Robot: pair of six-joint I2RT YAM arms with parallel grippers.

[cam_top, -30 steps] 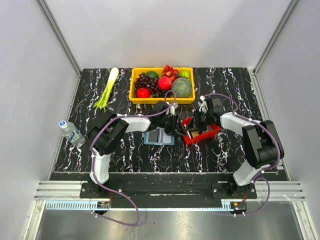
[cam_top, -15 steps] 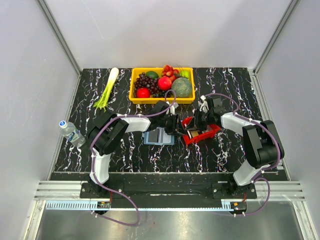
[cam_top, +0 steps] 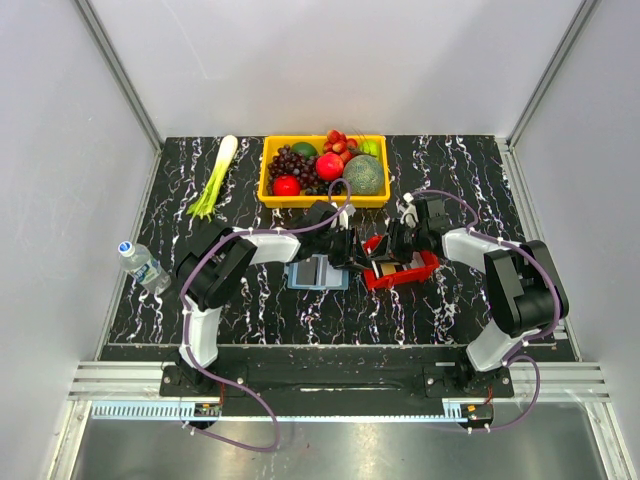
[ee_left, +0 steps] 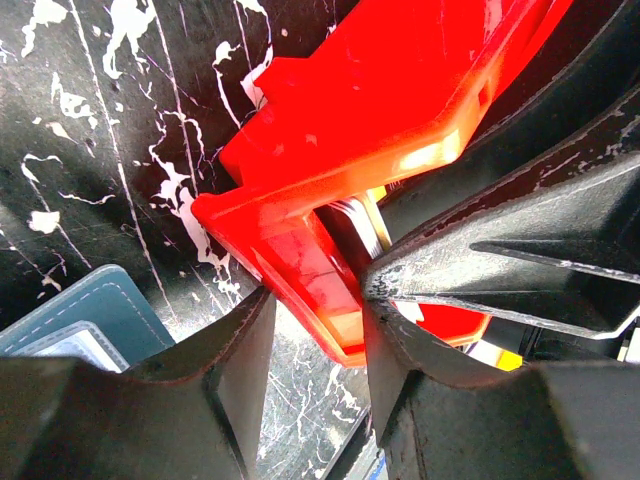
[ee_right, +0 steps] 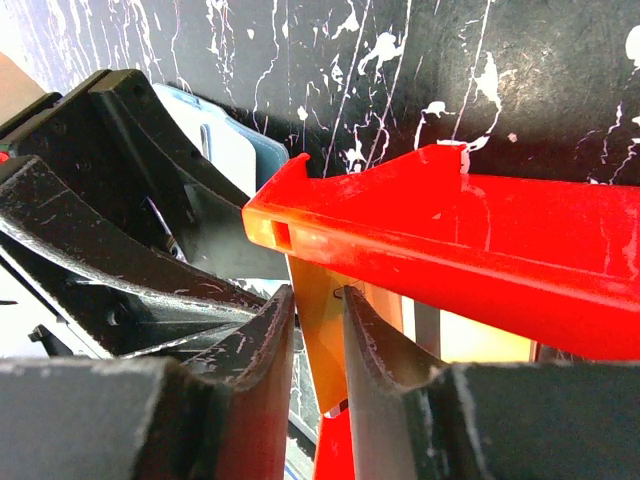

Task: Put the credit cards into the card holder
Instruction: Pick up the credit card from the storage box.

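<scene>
On the bench (cam_top: 450,300), your left jaws are clamped on a corner wall of the red tray (ee_left: 350,110), so a hard pull by the right jaws could tip it and spill the credit cards (ee_left: 352,212) stacked inside. The card holder (cam_top: 318,272) lies flat just beside the tray; the right jaws straddle an amber card (ee_right: 318,330), grip unclear

Top view: left gripper (cam_top: 352,256) and right gripper (cam_top: 390,252) cover most of the red tray (cam_top: 425,268); I can't count the credit cards (ee_left: 352,215) from there. Left wrist: card holder (ee_left: 65,325) cut off at the frame's lower left. Right wrist: unclear whether the fingers (ee_right: 265,340) actually pinch the card between them.
</scene>
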